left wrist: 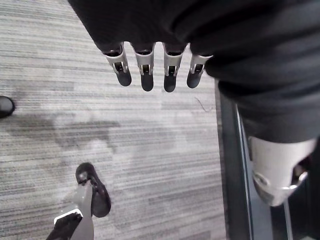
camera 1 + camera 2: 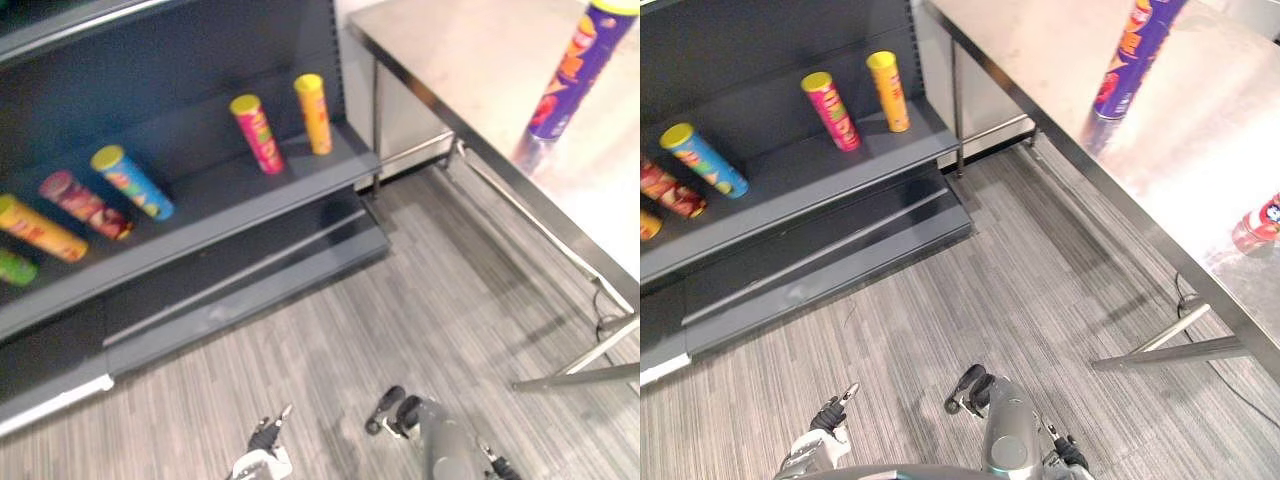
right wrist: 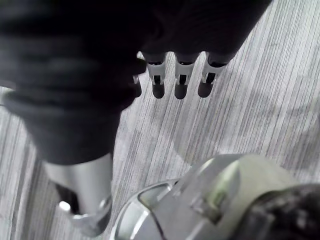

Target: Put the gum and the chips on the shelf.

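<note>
Hanging left hand and right hand empty, fingers straight, low over the floor, well apart from the purple chips can upright near the table's near edge and a red tub, probably gum, further along; looks light, stiff, slick, dentable, so worth wrapping mid-body.

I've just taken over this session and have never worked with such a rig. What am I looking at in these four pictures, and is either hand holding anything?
This is a humanoid robot with two arms. The two wide pictures come from its head, looking down. The two close ones come from cameras on its wrists. The left hand and the right hand both hang low over the floor, fingers straight, holding nothing. On the dark shelf to the left are chip cans, among them a yellow can and a pink can. On the steel table to the right stands a purple can. A small red container, possibly the gum, sits further along the table.
</note>
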Robot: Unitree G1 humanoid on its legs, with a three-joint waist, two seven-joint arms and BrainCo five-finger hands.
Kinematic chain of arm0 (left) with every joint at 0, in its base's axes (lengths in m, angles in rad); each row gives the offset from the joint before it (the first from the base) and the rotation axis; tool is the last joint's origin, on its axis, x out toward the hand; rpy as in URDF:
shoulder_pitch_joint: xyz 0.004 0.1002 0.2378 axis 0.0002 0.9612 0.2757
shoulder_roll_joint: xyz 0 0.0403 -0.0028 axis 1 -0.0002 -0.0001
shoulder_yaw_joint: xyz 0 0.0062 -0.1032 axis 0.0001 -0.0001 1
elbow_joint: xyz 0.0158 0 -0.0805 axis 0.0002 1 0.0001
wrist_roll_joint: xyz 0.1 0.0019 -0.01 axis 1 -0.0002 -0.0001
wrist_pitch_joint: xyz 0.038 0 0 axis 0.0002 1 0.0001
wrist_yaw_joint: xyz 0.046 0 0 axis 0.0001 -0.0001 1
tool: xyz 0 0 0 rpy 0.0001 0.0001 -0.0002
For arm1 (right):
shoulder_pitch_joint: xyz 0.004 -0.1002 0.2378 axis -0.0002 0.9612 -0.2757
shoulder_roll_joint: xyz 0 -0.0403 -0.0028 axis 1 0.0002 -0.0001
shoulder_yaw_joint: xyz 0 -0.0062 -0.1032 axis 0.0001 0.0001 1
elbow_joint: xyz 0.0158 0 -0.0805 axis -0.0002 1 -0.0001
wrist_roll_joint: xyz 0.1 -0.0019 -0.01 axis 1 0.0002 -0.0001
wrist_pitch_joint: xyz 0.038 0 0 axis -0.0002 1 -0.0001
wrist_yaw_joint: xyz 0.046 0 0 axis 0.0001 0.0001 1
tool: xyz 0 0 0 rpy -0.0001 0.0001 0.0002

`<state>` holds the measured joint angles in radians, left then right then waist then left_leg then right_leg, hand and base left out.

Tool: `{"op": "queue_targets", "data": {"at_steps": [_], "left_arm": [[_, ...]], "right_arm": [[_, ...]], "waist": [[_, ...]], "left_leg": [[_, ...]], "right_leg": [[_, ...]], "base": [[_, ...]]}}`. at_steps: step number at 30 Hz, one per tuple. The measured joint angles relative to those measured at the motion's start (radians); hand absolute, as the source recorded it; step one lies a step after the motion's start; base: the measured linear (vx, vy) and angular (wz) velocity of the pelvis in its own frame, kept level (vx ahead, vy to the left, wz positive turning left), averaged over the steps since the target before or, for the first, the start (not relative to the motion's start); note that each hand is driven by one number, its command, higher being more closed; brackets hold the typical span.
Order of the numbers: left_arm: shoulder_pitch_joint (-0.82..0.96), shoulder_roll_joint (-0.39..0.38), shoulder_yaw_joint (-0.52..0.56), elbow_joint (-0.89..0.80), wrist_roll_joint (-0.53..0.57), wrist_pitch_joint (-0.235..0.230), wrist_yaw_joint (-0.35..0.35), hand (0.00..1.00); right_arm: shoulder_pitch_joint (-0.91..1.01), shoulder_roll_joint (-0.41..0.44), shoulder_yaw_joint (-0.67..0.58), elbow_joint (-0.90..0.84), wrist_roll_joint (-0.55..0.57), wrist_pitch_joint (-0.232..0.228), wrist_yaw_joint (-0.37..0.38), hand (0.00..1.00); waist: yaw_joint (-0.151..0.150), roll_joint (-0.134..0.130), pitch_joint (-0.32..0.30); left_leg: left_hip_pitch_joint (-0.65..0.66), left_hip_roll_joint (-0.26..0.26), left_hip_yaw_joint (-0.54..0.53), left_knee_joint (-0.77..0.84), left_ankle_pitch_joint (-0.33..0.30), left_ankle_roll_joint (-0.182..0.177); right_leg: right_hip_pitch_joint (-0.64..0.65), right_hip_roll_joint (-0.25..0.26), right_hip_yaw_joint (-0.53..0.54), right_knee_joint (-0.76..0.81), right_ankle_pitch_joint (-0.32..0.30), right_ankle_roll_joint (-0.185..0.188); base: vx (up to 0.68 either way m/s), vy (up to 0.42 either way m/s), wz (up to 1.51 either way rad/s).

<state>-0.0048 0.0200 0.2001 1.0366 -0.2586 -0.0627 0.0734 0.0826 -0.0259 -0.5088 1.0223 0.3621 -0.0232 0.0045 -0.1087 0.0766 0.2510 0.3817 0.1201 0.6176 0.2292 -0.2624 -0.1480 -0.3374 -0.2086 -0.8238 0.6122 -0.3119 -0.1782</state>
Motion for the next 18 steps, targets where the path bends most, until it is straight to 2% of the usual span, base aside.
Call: {"op": "queue_targets", "data": {"at_steps": [2, 4, 6, 8, 9, 10, 11, 12, 15, 17, 18], "left_arm": [[0.000, -0.008, 0.001, 0.008, 0.000, 0.000, -0.001, 0.00], [0.014, -0.017, 0.002, 0.039, 0.000, 0.001, -0.001, 0.00], [0.034, -0.016, 0.018, 0.040, -0.001, -0.001, -0.001, 0.00], [0.056, -0.016, 0.065, 0.038, -0.002, -0.003, -0.001, 0.00], [0.065, -0.018, 0.086, 0.038, -0.005, -0.002, -0.002, 0.00], [0.081, -0.018, 0.128, 0.027, -0.007, -0.005, -0.002, 0.00], [0.094, -0.017, 0.159, 0.017, -0.010, -0.009, -0.001, 0.00], [0.099, -0.017, 0.166, 0.016, -0.011, -0.011, -0.001, 0.00], [0.129, -0.018, 0.171, 0.005, -0.004, -0.014, -0.001, 0.00], [0.140, -0.017, 0.173, 0.002, 0.000, -0.014, -0.001, 0.00], [0.140, -0.015, 0.172, 0.001, 0.001, -0.014, -0.001, 0.00]], "right_arm": [[-0.002, -0.008, 0.000, -0.013, -0.001, 0.000, -0.001, 0.00], [-0.010, -0.019, 0.009, -0.044, 0.001, -0.005, -0.005, 0.00], [-0.015, -0.016, 0.029, -0.047, 0.012, -0.012, -0.008, 0.00], [-0.010, -0.015, 0.048, -0.046, 0.025, -0.011, -0.009, 0.00], [-0.007, -0.015, 0.049, -0.044, 0.035, -0.011, -0.009, 0.00], [0.002, -0.018, 0.056, -0.044, 0.035, -0.011, -0.009, 0.00], [0.009, -0.023, 0.060, -0.043, 0.035, -0.010, -0.008, 0.00], [0.013, -0.026, 0.061, -0.043, 0.036, -0.010, -0.009, 0.00], [0.014, -0.056, 0.086, -0.043, 0.036, -0.011, -0.007, 0.00], [0.011, -0.068, 0.088, -0.042, 0.039, -0.013, -0.009, 0.00], [0.011, -0.072, 0.089, -0.042, 0.041, -0.013, -0.009, 0.00]], "waist": [[0.003, 0.003, 0.000], [0.005, 0.023, 0.001], [0.008, 0.025, 0.002], [0.019, 0.015, 0.006], [0.030, 0.012, 0.007], [0.035, 0.003, 0.010], [0.036, -0.008, 0.015], [0.038, -0.012, 0.014], [0.059, -0.018, 0.012], [0.071, -0.028, 0.010], [0.071, -0.032, 0.010]], "left_leg": [[-0.056, 0.044, -0.004, 0.182, 0.037, -0.024], [-0.174, 0.145, -0.040, 0.523, 0.178, -0.026], [-0.245, 0.201, -0.061, 0.706, 0.125, -0.028], [-0.329, 0.221, -0.094, 0.786, 0.064, -0.018], [-0.346, 0.220, -0.100, 0.790, 0.049, -0.019], [-0.387, 0.222, -0.113, 0.784, 0.023, -0.013], [-0.435, 0.219, -0.141, 0.760, 0.003, 0.000], [-0.453, 0.213, -0.157, 0.732, -0.006, 0.003], [-0.506, 0.168, -0.288, 0.477, -0.011, 0.003], [-0.513, 0.124, -0.464, 0.252, -0.008, -0.004], [-0.515, 0.115, -0.505, 0.212, -0.007, -0.006]], "right_leg": [[0.009, 0.017, 0.022, -0.014, -0.009, 0.005], [0.055, 0.090, 0.089, -0.086, -0.011, 0.004], [0.103, 0.151, 0.156, -0.135, -0.014, 0.009], [0.177, 0.207, 0.243, -0.212, 0.000, 0.017], [0.196, 0.219, 0.271, -0.233, 0.004, 0.022], [0.236, 0.242, 0.325, -0.273, 0.013, 0.036], [0.279, 0.250, 0.377, -0.305, 0.031, 0.066], [0.293, 0.251, 0.405, -0.316, 0.037, 0.073], [0.330, 0.265, 0.585, -0.352, 0.074, 0.079], [0.335, 0.275, 0.736, -0.368, 0.089, 0.102], [0.338, 0.275, 0.768, -0.370, 0.091, 0.106]], "base": [[0.19, -0.076, -0.63], [0.25, -0.056, -1.06], [0.21, -0.019, -1.13], [0.16, -0.046, -1.19], [0.11, -0.047, -1.26], [0.11, -0.038, -1.28], [0.13, -0.021, -1.26], [0.17, 0.009, -1.37], [0.22, 0.096, -1.81], [0.23, 0.162, -1.92], [0.27, 0.210, -1.70]]}}
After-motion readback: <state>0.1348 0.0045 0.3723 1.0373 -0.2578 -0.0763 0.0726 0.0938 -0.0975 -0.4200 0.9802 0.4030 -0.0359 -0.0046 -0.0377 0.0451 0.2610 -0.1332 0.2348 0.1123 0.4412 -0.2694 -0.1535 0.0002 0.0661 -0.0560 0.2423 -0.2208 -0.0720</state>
